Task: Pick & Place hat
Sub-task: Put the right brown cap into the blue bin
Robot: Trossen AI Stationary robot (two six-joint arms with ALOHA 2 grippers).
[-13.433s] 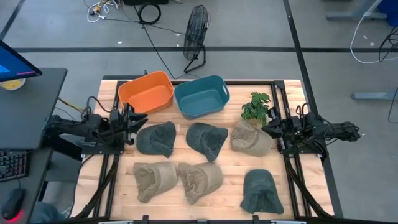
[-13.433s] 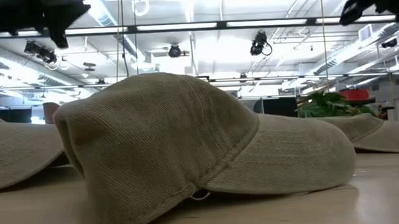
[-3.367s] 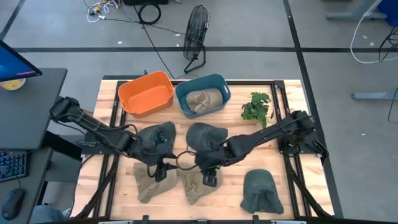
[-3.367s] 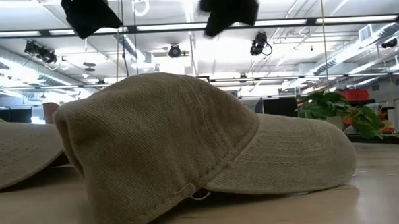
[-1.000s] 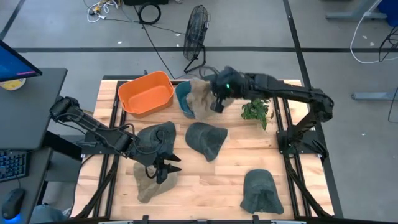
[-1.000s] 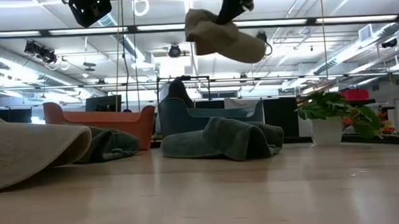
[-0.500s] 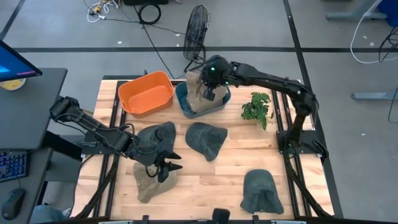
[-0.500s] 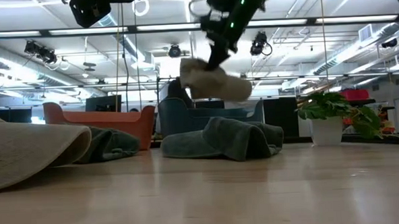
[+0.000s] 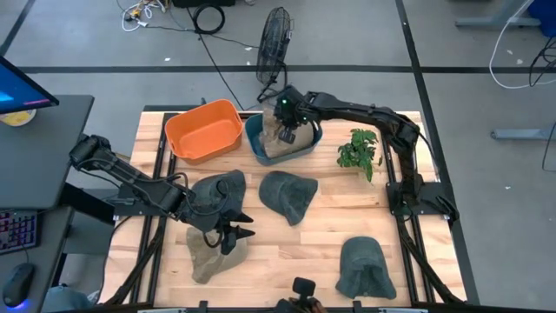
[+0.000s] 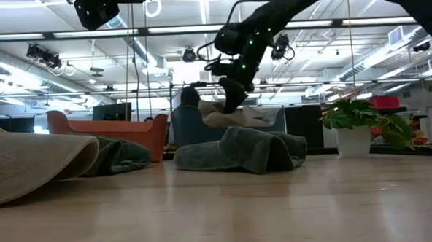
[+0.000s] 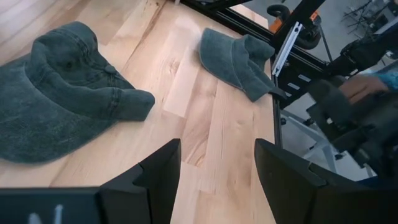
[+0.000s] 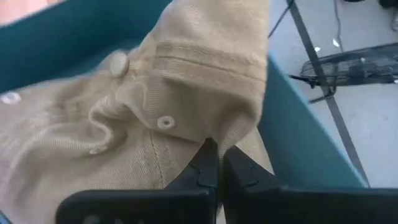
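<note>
A tan hat point(image 9: 282, 139) lies in the blue bin point(image 9: 306, 130) at the table's far side, with my right gripper point(image 9: 289, 132) shut on it from above. The low view shows the gripper point(image 10: 232, 104) down at the bin's rim and the hat point(image 10: 234, 117) sagging inside. My left gripper point(image 9: 236, 235) hangs open over the near left of the table, beside another tan hat point(image 9: 205, 254) that lies flat on the wood. Three dark denim hats point(image 9: 217, 193), point(image 9: 288, 196), point(image 9: 365, 268) lie on the table. My right gripper pinches a fold of the tan hat's crown cloth point(image 12: 208, 127) between its two shut fingers point(image 12: 202, 168), close to a small eyelet. The fingers come from above, pointing down into the bin. The hat rests slack on the bin's contents, leaning on the far wall.
An orange bin point(image 9: 206, 130) stands left of the blue one. A small potted plant point(image 9: 358, 149) stands at the far right. A fan point(image 9: 274, 43) stands on the floor beyond the table. Bare wood shows between the denim hats in the left wrist view.
My right gripper has carried the tan hat toward the table's left and down from above the blue bin into it. The hat, which hung clear below the fingers, now lies in the bin. The gripper stays shut.
</note>
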